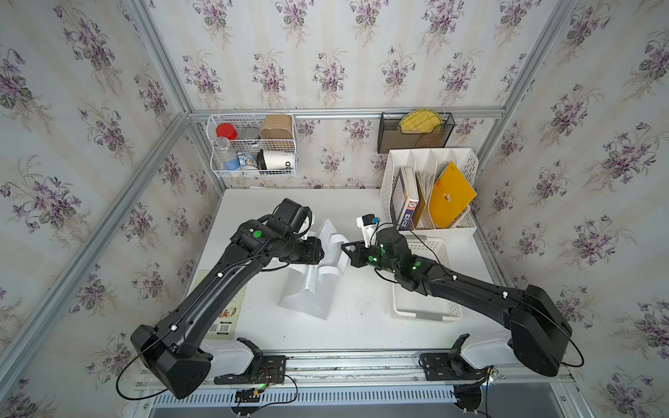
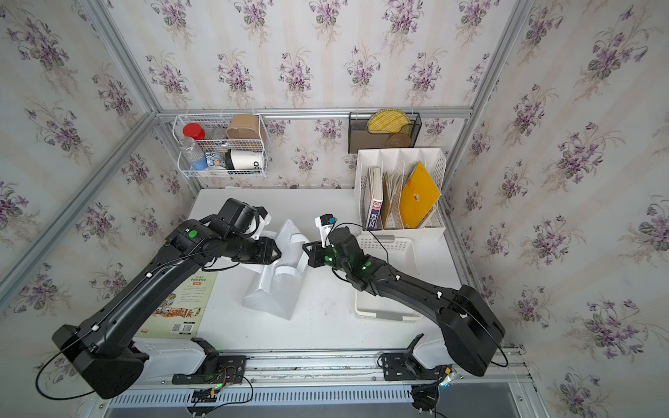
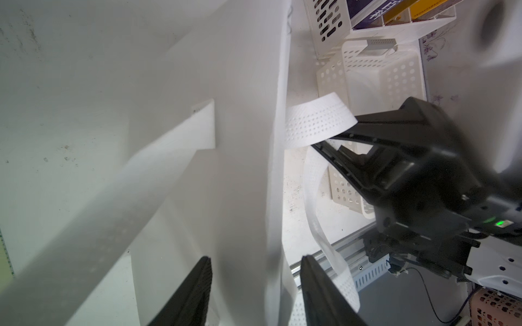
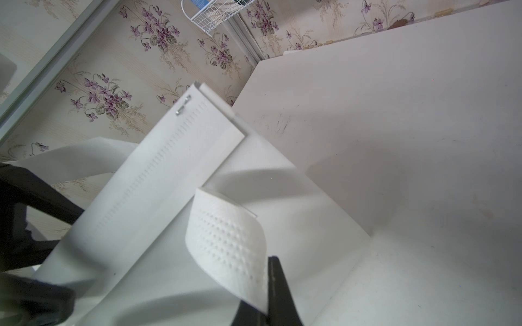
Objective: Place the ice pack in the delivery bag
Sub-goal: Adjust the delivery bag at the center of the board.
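Observation:
The delivery bag [image 1: 311, 293] [image 2: 275, 293] is a white tote in the middle of the table, leaning away from me with its top towards the back. My left gripper [image 1: 319, 251] [image 3: 255, 258] is open at the bag's top edge. Its jaws stand apart on either side of the bag wall [image 3: 245, 169] without pinching it. My right gripper [image 1: 344, 248] [image 4: 268, 262] faces it from the other side, shut on a white strap handle [image 4: 226, 242] [image 3: 316, 121] of the bag. The ice pack is out of view.
A low white perforated tray [image 1: 423, 315] lies under my right arm. A white file organizer [image 1: 430, 191] with books stands at the back right. A book [image 1: 224, 315] lies under my left arm. A wire basket [image 1: 253, 144] and a black mesh holder [image 1: 416, 132] hang on the back wall.

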Controlling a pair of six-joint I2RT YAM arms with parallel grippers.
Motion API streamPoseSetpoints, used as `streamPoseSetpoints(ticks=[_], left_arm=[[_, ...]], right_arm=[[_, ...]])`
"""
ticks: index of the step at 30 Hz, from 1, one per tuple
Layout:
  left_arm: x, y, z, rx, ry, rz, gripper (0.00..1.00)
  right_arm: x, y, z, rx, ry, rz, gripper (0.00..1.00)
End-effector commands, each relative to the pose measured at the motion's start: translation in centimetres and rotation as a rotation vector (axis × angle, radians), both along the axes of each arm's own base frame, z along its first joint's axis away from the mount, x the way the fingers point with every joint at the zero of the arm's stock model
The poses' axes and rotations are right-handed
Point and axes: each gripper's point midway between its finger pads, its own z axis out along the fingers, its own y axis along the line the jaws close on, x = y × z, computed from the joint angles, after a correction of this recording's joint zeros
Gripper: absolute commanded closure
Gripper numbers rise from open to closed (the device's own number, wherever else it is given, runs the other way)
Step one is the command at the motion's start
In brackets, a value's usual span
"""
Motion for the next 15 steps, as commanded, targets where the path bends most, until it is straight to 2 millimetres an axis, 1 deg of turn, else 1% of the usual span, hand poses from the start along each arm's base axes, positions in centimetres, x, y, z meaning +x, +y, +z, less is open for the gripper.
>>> streamPoseSetpoints(ticks=[1, 4, 6, 10, 11, 15], left_arm=[[-0.3, 0.0, -0.4, 0.004, 0.007, -0.018, 0.47], [-0.5, -0.3, -0.8, -0.003, 0.026, -0.028, 0.55], [-0.7, -0.3, -1.1, -0.002, 0.036, -0.033, 0.63], [-0.8, 0.0, -1.5, 0.012, 0.048, -0.027, 0.95], [-0.8, 0.0, -1.6, 0.016, 0.051, -0.026, 1.00], [-0.4, 0.7, -1.2, 0.043, 0.034, 0.012, 1.00]], right_arm=[[0.0, 0.1, 0.1, 0.000, -0.012, 0.006, 1.00], [0.1, 0.1, 0.1, 0.000, -0.013, 0.004, 0.99], [0.1, 0.1, 0.1, 0.000, -0.013, 0.004, 0.99], [0.1, 0.1, 0.1, 0.000, -0.014, 0.002, 0.99], [0.1, 0.1, 0.2, 0.002, -0.015, 0.002, 0.99], [0.1, 0.0, 0.6, 0.007, -0.022, 0.000, 1.00]])
